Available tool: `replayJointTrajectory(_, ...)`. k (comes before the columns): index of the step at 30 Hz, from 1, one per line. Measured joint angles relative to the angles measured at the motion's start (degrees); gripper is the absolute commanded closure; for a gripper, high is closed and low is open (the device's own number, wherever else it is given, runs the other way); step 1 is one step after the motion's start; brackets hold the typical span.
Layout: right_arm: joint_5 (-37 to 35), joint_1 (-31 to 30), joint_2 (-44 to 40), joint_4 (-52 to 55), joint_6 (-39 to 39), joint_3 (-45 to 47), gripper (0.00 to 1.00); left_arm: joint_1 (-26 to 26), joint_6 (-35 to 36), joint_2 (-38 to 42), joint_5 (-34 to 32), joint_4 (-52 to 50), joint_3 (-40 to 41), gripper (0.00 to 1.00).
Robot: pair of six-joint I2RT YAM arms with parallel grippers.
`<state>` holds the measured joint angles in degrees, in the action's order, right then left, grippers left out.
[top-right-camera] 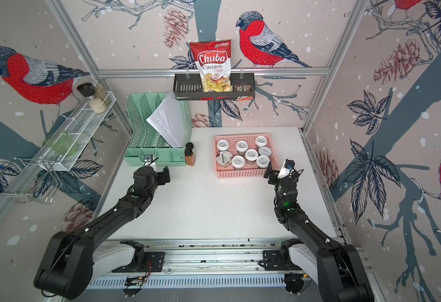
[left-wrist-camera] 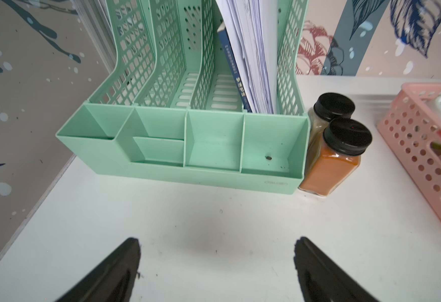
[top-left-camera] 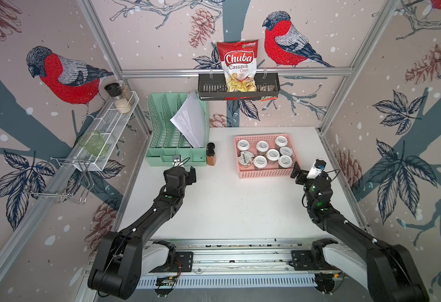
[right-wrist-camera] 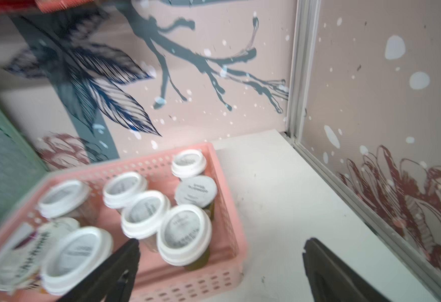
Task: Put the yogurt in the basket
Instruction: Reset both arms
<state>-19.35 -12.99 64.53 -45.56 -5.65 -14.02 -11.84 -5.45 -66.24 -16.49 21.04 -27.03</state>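
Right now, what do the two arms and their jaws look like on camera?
The left arm and right arm are matte black, boxy links on white base housings. They have small white dots at the joints and green lights near the wrists. Thin black cables loop by each wrist. The right wrist carries a white camera with a blue mark. The jaws are black, flat and tapering.

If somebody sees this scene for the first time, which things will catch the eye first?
Most likely the red Chuba chips bag, standing in the black tray hung high at the back. Next comes the pink basket at the back right of the table, filled with the yogurt. The mint-green file organizer holding papers stands at the back left.
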Motion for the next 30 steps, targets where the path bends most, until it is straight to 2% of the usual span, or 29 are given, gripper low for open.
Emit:
replayJointTrajectory(4, -4.66, -0.72, 14.95, -6.95, 4.57, 0.50, 0.00, 6.43, 3.06, -2.67, 3.80, 11.76, 6.80, 0.05)
replayJointTrajectory(7, -4.44, 1.55, 18.71, -14.93, 6.75, 0.31, 0.00, 8.09, 5.97, -8.46, 7.08, 20.68, 11.82, 0.05)
replayJointTrajectory(10, 0.07, 9.94, 19.39, -23.87, 3.96, 5.70, 0.00, 9.53, 6.34, -12.50, 9.20, 28.39, 12.31, 0.05)
replayJointTrajectory(11, 1.38, 11.74, 21.16, -27.30, 2.69, 7.04, 0.00, 9.88, 6.25, -14.47, 9.68, 32.94, 12.74, 0.05)
replayJointTrajectory(13, 6.03, 13.07, 22.08, -27.06, 2.38, 6.69, 0.00, 10.23, 5.73, -19.93, 10.29, 40.81, 14.25, 0.05)
replayJointTrajectory(15, 9.79, 13.55, 21.75, -27.23, 2.21, 3.72, 0.00, 10.64, 5.55, -21.42, 10.91, 38.86, 12.85, 0.05)
replayJointTrajectory(17, 12.00, 13.33, 22.21, -28.09, 2.25, 2.54, 0.00, 11.10, 5.18, -22.34, 10.84, 43.19, 11.87, 0.05)
replayJointTrajectory(30, 13.75, 12.63, 22.60, -22.91, 2.29, 0.15, 0.00, 11.23, 4.15, -21.94, 11.91, 43.85, 10.80, 0.04)
